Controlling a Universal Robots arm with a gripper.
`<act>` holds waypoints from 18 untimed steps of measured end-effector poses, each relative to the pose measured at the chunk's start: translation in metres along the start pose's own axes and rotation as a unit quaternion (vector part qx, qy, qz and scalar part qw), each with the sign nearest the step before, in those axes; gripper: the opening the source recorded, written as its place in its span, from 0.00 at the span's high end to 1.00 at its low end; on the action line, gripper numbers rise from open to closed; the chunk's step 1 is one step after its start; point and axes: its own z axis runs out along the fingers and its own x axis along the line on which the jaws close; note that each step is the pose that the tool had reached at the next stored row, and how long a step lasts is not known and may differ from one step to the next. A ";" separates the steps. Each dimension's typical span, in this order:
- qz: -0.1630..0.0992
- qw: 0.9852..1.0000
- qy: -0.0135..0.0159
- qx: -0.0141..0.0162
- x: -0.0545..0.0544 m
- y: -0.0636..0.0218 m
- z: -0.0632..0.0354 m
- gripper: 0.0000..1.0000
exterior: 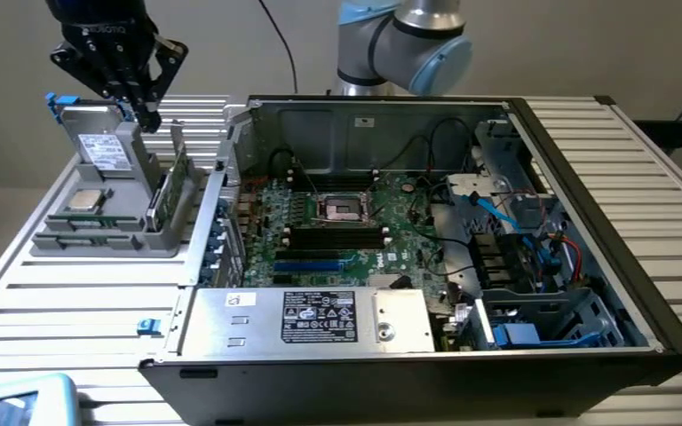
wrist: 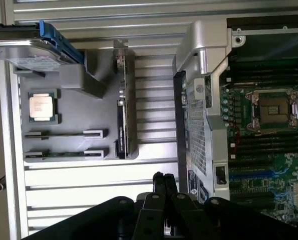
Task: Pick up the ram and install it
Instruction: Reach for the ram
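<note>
Ram [wrist: 63, 134]: we count two thin green sticks on edge in parallel slots of the grey holder [wrist: 88, 80], just beside the processor [wrist: 42, 106]. In the exterior view the ram [exterior: 92, 240] sits at that holder's [exterior: 51, 241] near edge, left of the frame, well apart from the open case [exterior: 625, 204].

Gripper [exterior: 148, 115]: upper left of the exterior view, fingers pressed together, nothing between them. It hangs high above the gap to the right of the drive [exterior: 107, 146], which stands at the back of the holder, not over the ram.

Progress: we judge the task barely begun. The ram is not gripped or lifted. The black memory slots [exterior: 335, 235] under the socket look empty, so both pick-up and install remain.

Views: the wrist view separates the two sticks and shows the closed gripper [wrist: 164, 177] pointing along the gap between holder and case. The exterior view adds the gripper's height over the gap and the whole case interior.
</note>
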 end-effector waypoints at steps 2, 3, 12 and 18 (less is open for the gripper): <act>0.000 1.000 0.000 0.000 0.009 -0.0007 -0.0002 0.89; 0.000 1.000 0.000 0.000 0.014 -0.0010 -0.0003 0.89; 0.000 1.000 0.000 0.000 0.054 -0.0038 -0.0012 0.89; 0.000 1.000 0.000 0.000 0.082 -0.0058 -0.0018 0.89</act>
